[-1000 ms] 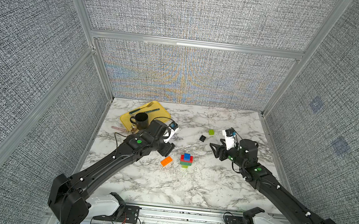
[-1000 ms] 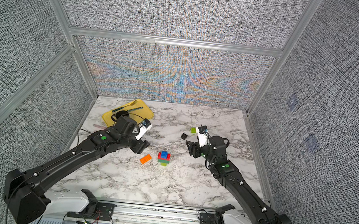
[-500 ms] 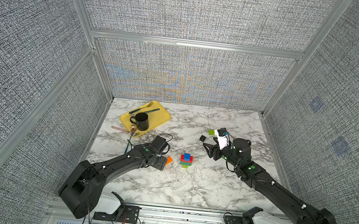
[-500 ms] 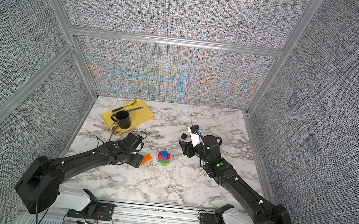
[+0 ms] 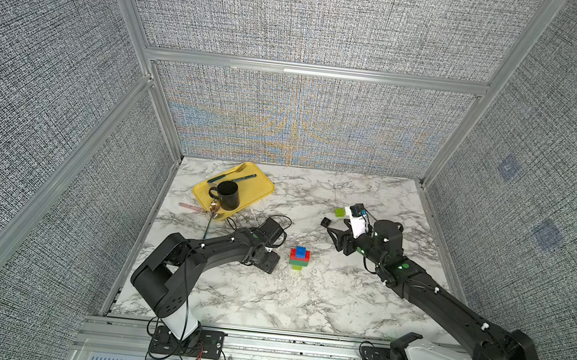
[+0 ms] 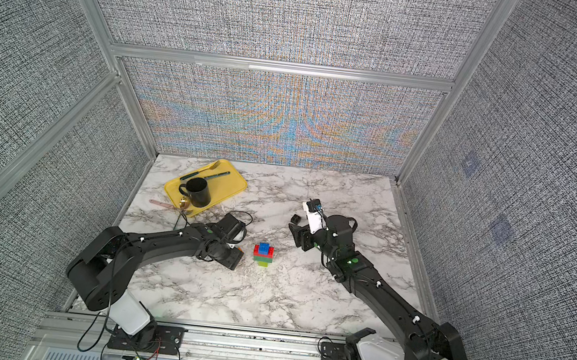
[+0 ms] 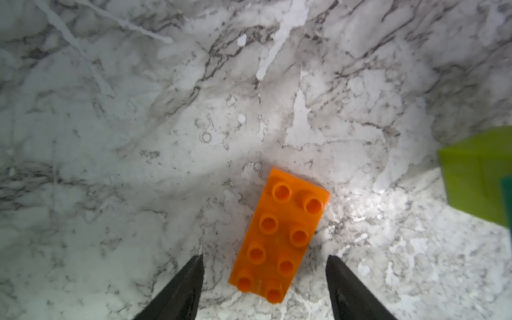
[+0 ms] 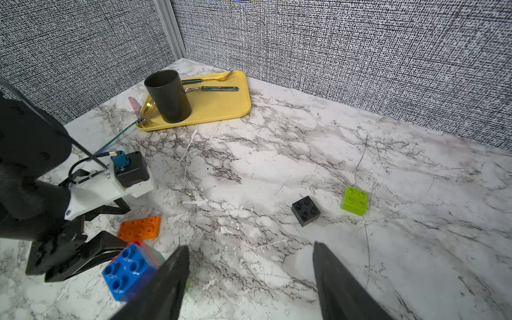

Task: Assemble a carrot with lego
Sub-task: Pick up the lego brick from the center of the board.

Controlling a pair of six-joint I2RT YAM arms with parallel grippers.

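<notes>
Down comes the left claw (image 7: 263,259), released, astride the orange brick (image 7: 279,235). The brick lies studs-up, long axis running out between the jaws. The right claw (image 8: 250,246) gapes empty.

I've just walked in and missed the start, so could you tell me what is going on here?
The robot is building a Lego carrot. The left gripper is down at the orange oblong brick, jaws open either side of one end, not gripping yet. The part-built stack, blue on top, stands beside it. The right gripper hangs open and empty near the loose black brick and lime brick.
</notes>
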